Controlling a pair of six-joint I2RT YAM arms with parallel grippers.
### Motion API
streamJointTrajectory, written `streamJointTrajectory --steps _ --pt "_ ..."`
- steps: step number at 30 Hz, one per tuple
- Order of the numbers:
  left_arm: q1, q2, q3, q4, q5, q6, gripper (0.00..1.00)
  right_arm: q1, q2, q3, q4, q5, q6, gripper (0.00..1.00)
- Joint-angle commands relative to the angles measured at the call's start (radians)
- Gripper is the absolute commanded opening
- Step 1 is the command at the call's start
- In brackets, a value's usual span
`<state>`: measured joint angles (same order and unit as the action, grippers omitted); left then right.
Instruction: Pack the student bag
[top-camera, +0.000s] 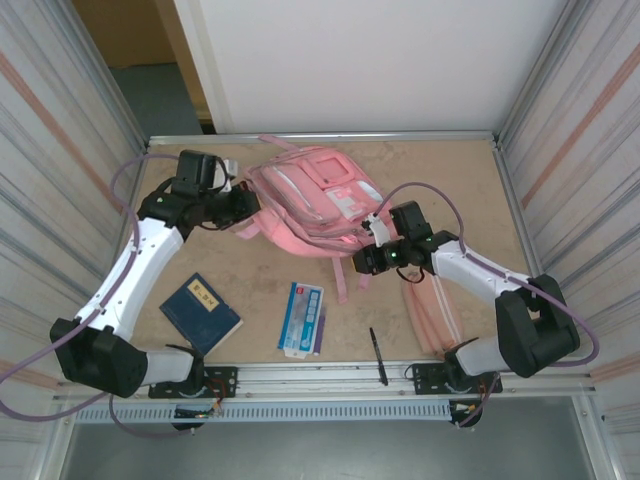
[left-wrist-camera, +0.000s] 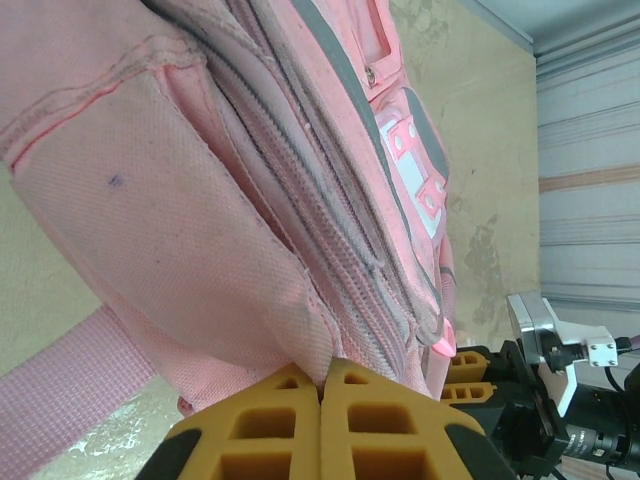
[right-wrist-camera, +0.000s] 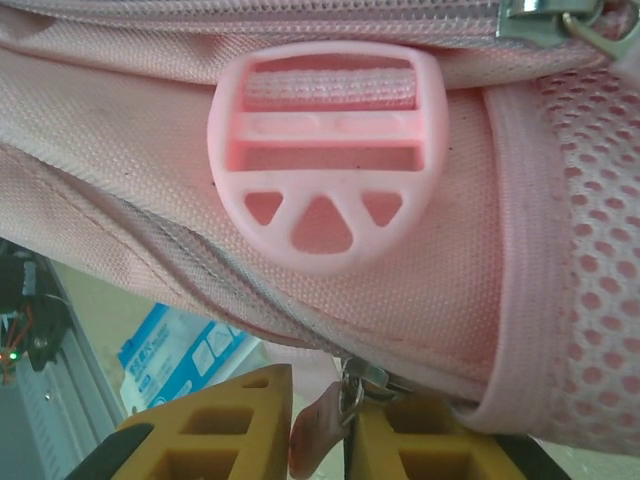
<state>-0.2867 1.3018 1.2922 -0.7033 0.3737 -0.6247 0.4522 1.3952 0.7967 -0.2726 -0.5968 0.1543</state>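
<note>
One woven pink student bag (top-camera: 300, 195), rounded plastic buckle (right-wrist-camera: 325, 128)

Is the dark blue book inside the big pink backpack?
No, the dark blue rectangular book lies on the brown table, apart from the big pink fabric backpack.

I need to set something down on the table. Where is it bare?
Widest bare patch: far right corner, between the student bag and the right wall. A smaller one lies between the bag, the blue book and the left arm. The near edge is crowded: book, blue-and-white packet, pen, slim pink item.
</note>
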Motion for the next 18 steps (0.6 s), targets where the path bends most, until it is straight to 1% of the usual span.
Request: streamJointTrajectory --steps 1,3,5,7,9,10,11,13,17,18 --pt "0.01 -0.013 0.027 0.074 0.04 0.004 0.0 -0.005 0.013 0.023 -0.065 0.015 -0.022 0.13" --pt "0.009 -0.015 0.033 0.075 0.042 0.01 0.0 -0.012 0.007 0.028 -0.071 -0.008 -0.014 0.13" --pt "0.009 -0.013 0.035 0.074 0.042 0.014 0.0 -0.014 0.001 0.03 -0.076 -0.01 -0.009 0.19" --pt "0.01 -0.012 0.035 0.071 0.05 0.011 0.0 -0.025 0.0 0.03 -0.075 -0.016 0.004 0.19" --pt "0.01 -0.015 0.036 0.072 0.059 0.008 0.0 -0.032 -0.001 0.033 -0.073 -0.029 0.014 0.08" --pt "0.009 -0.014 0.035 0.072 0.059 0.01 0.0 -0.037 -0.004 0.033 -0.074 -0.033 0.014 0.05" --pt "0.009 -0.014 0.036 0.074 0.055 0.01 0.0 -0.038 -0.007 0.032 -0.069 -0.039 0.014 0.02" --pt "0.009 -0.014 0.034 0.073 0.055 0.009 0.0 -0.039 -0.011 0.026 -0.065 -0.041 0.014 0.0" --pt "0.009 -0.019 0.024 0.08 0.068 0.001 0.0 -0.038 -0.012 0.021 -0.05 -0.04 0.024 0.0" --pt "0.009 -0.018 0.023 0.08 0.066 0.001 0.0 -0.037 -0.018 0.017 -0.048 -0.025 0.023 0.1"
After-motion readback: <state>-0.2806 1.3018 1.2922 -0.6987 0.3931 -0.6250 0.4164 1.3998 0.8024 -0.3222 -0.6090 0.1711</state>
